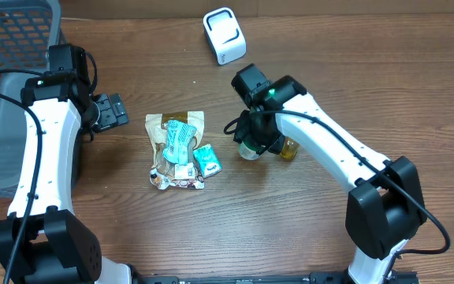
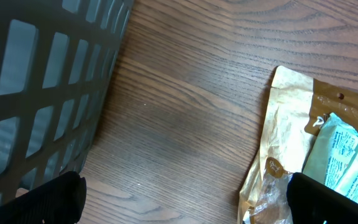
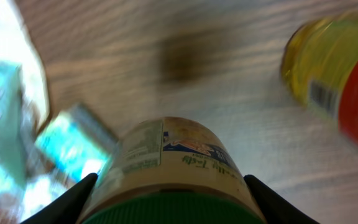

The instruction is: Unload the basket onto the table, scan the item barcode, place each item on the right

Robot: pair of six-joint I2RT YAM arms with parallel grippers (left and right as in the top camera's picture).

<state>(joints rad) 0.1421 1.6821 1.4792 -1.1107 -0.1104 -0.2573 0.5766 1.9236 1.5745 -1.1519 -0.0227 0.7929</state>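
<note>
**Jar in grip, scan not yet made**

The right claw [image 1: 255, 140] pinches a green-lidded jar [image 3: 166, 152] low at the counter [image 1: 329, 63], just beside a yellow bottle [image 1: 289, 148]. The white box [image 1: 225, 35] at the far edge, probably the scanner, stands well apart. What seems left is to carry the jar there and show its barcode. The left claw [image 1: 115, 110] is spread wide and empty, near the basket [image 1: 6, 47]

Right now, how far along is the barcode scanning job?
Early on. Done: the right gripper is closed on a jar with a green lid, to the right of the snack packets. In hand: that jar, not yet at the white scanner near the table's far edge. Left: bringing its barcode to the scanner. The left gripper is open and empty beside the basket.
</note>
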